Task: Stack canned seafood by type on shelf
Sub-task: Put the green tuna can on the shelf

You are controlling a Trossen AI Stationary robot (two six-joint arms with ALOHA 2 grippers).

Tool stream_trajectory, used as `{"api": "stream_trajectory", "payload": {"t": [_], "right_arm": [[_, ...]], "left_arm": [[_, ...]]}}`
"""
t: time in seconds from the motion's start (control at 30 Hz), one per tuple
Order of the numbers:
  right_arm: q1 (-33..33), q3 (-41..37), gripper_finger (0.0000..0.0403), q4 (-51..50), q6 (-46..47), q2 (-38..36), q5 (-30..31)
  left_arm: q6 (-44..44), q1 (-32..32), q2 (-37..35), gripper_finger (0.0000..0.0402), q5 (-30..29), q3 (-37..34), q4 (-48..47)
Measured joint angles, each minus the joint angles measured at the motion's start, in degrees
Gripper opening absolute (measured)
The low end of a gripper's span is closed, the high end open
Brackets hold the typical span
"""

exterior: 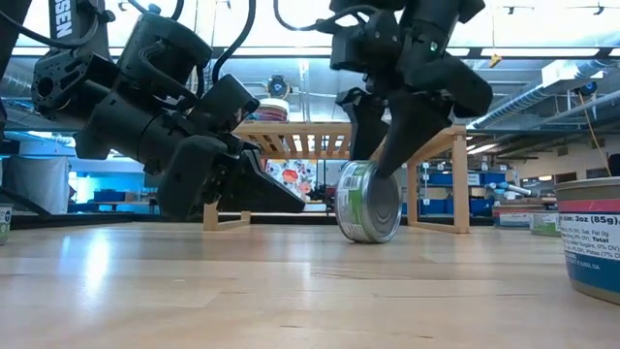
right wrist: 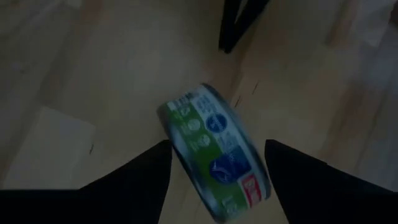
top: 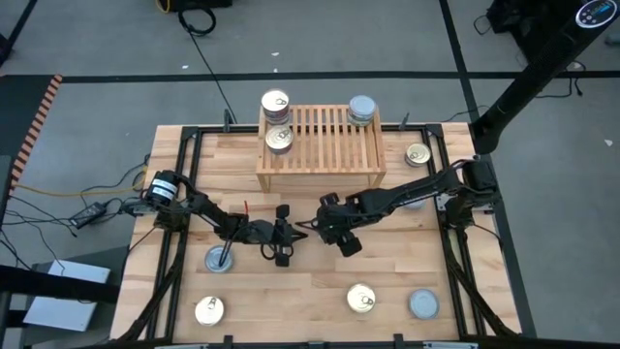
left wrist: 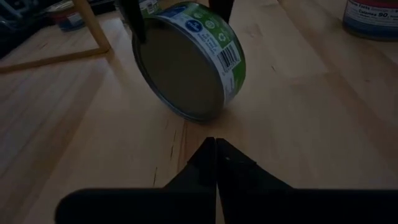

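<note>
Tin (exterior: pixel 368 201): green-labelled; stands on its edge on the tabletop (exterior: pixel 291 291), tilted; sits between the right fingers, in front of the left fingertips
Right gripper (right wrist: pixel 217 180): fingers apart, 1 on each side of the tin; whether they touch it cannot be told
Left gripper (left wrist: pixel 216 158): fingers together; tips near the tin, not touching
Shelf (top: pixel 320 145): beyond both grippers; tins stacked on its slatted top

Green-labelled tin (exterior: pixel 369 202) on edge, shelf (top: pixel 320 145) behind
</note>
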Motion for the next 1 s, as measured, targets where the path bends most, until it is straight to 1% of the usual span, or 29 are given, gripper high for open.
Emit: {"api": "stream_trajectory", "payload": {"t": [0.13, 0.27, 0.53, 0.67, 0.7, 0.8, 1.0], "right_arm": [[-0.36, 0.01, 0.0251, 0.19, 0.31, 1.08, -2.20], [-0.31, 0.00, 0.0227, 0.41, 1.24, 1.91, -2.54], [0.21, 1.23, 0.0158, -0.16, 3.96, 1.82, -3.77], [1.53, 4.44, 0.0152, -2.65, 4.69, 1.82, -3.40], [2.04, 5.56, 0.0152, -3.59, 4.85, 1.82, -2.36], [3.92, 8.96, 0.0158, -7.38, 5.27, 1.82, 3.47], [8.53, 16.78, 0.0153, -16.65, 7.30, 1.82, 17.82]], "left_arm": [[0.00, 0.00, 0.00, 0.0005, 0.00, 0.00, -0.01], [0.01, 0.00, 0.00, 0.0005, 0.01, 0.02, -0.32], [0.00, 0.00, 0.00, 0.0005, 0.01, 0.04, -0.41], [0.00, 0.00, 0.00, 0.0005, 0.00, 0.04, -0.41], [0.01, 0.00, 0.00, 0.0005, 0.01, 0.04, -0.41], [0.00, 0.00, 0.00, 0.0005, 0.01, 0.04, -0.41], [0.00, 0.00, 0.00, 0.0005, 0.01, 0.04, -0.41]]}}
